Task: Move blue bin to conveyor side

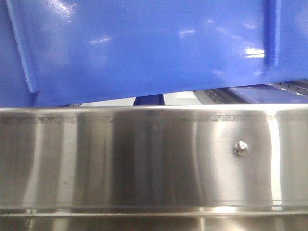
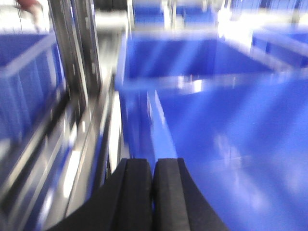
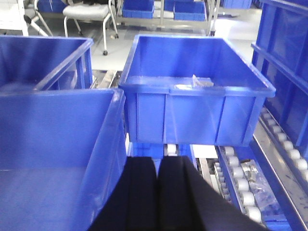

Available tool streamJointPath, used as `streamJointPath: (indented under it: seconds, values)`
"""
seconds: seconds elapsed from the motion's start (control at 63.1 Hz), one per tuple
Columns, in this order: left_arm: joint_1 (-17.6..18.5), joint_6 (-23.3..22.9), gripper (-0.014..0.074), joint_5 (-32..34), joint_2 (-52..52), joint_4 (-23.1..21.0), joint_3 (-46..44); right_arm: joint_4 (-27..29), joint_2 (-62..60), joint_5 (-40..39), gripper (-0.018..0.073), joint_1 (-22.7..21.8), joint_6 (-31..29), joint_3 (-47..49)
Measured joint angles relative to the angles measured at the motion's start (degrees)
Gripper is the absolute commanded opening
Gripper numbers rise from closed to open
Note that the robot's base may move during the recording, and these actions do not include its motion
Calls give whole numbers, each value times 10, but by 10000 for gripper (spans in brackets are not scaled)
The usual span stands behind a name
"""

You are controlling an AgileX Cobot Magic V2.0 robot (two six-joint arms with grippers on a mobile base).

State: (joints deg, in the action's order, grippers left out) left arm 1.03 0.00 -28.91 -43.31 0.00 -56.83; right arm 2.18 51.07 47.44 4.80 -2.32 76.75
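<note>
Both clenched pad to pad, left gripper (image 2: 153, 192) and right gripper (image 3: 158, 192); blue bin (image 1: 144, 48) hung tilted over steel rail (image 1: 144, 163), conveyor seen in right wrist view.

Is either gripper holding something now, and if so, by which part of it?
Nothing seems to be held. The left gripper and the right gripper are both shut, pads pressed together, with nothing visible between them.
</note>
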Motion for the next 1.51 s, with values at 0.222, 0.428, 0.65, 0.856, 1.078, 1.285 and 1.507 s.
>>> streamJointPath:
  seconds: [0.222,0.428,0.65,0.856,1.078,1.285,1.507]
  values:
    - [0,0,-6,18,-25,-52,-20,1,53,65,-83,3,0,35]
    - [0,0,-6,-27,-63,-70,-29,3,144,148,-83,21,0,125]
    - [0,0,-6,-63,-65,-71,-29,3,239,198,-83,50,9,203]
    - [0,0,-6,-66,-65,-71,-29,3,285,227,-83,55,15,250]
    - [0,0,-6,-68,-65,-71,-29,-2,294,230,-83,76,15,261]
    - [0,0,-6,-68,-65,-71,-31,-6,306,230,-41,79,16,261]
    - [0,0,-6,-77,-65,-71,-31,-7,325,232,431,79,15,261]
